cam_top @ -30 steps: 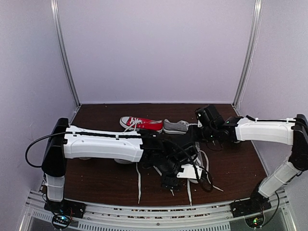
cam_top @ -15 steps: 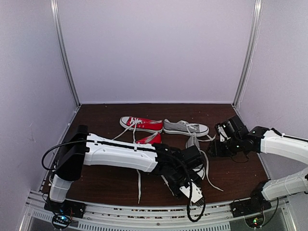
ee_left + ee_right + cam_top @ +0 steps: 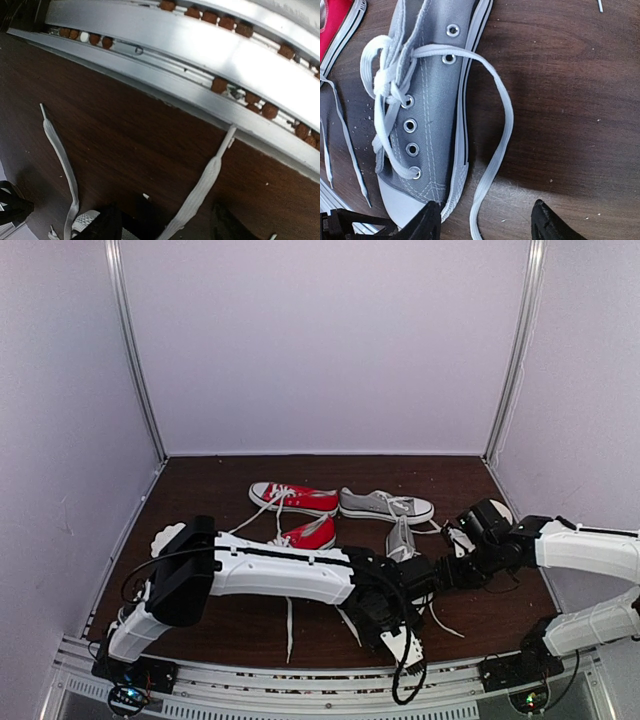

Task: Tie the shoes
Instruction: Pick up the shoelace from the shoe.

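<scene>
Grey shoes (image 3: 385,505) lie mid-tabletop (image 3: 210,500) beside red sneakers (image 3: 295,498), the left arm (image 3: 280,575) screening the nearer shoe (image 3: 430,100). The right pincer (image 3: 485,220) hangs spread above it; the left pincer (image 3: 167,224), spread, straddles a loose lace (image 3: 200,185).

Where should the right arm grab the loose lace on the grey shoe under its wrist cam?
Grip the long free run of the lace, where it bows out onto the table beside the sole of the grey shoe. Come straight down, jaws across its flat width. There it lies clear of sole and eyelets.
</scene>
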Tool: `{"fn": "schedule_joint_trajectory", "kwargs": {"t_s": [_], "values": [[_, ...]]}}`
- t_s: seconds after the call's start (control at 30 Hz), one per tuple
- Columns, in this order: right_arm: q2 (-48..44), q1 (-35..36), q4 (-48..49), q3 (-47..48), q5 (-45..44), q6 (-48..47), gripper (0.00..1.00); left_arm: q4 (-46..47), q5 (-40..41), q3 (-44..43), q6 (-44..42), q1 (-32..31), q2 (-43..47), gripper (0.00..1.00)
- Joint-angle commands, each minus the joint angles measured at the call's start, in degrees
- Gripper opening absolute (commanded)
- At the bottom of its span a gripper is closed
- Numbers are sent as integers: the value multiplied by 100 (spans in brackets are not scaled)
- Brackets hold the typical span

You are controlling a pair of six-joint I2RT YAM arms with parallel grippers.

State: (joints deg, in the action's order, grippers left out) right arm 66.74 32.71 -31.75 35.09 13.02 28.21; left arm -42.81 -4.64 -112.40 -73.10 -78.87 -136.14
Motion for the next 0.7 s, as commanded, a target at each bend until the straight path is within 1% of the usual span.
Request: {"fn": "schedule_joint_trajectory", "kwargs": {"t_s": [0.0,0.07,0.17,0.3,0.33,0.37,0.5,0.6,0.67], "values": [[-56,-6,3,-5,220,-112,62,-632,1090,-273,-347,-36,-590,59],[-121,24,-9,-22,252,-94,62,-701,1418,-258,-391,-61,-706,53],[-206,77,50,-97,368,-55,62,-778,1471,-291,-392,-113,-805,40],[-287,88,20,-177,326,-52,62,-782,1527,-230,-425,-187,-809,18],[-311,93,24,-198,327,-38,62,-781,1535,-176,-406,-197,-761,10],[-337,87,44,-226,338,-17,62,-782,1537,-120,-376,-203,-706,0],[-385,87,107,-321,314,42,62,-654,1539,206,66,-205,-353,0],[-369,143,-34,-333,7,98,61,81,1437,781,626,-172,249,0],[-303,289,-225,-246,-420,128,61,751,1018,1428,1131,-64,780,0]]}}
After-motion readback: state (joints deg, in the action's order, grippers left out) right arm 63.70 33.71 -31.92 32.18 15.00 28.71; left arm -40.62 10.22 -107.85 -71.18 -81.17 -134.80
